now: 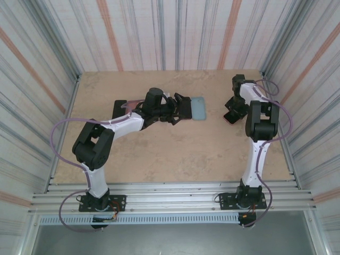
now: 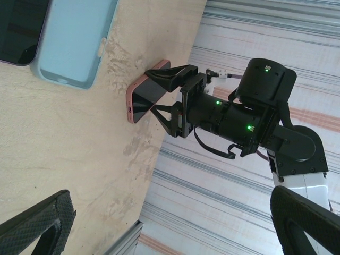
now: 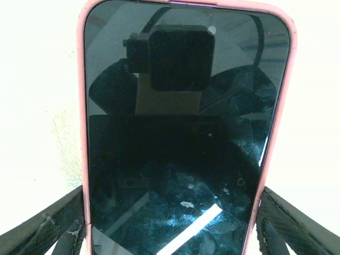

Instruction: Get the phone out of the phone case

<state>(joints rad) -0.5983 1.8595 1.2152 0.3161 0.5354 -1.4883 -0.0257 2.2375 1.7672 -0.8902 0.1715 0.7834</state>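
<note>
The pink-cased phone (image 3: 180,133), lying right of centre on the worktop (image 1: 159,154), is flanked by the right gripper (image 3: 170,228) (grip not discernible), presumably to pin it, while the left gripper (image 1: 184,109) is held wide open at centre.

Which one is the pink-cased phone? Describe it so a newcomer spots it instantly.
Go to the right side of the table, where the right gripper is. The phone sits between its fingers, dark screen framed by a pink case. Its neighbours further left are a light blue case lying flat and a dark phone.
</note>
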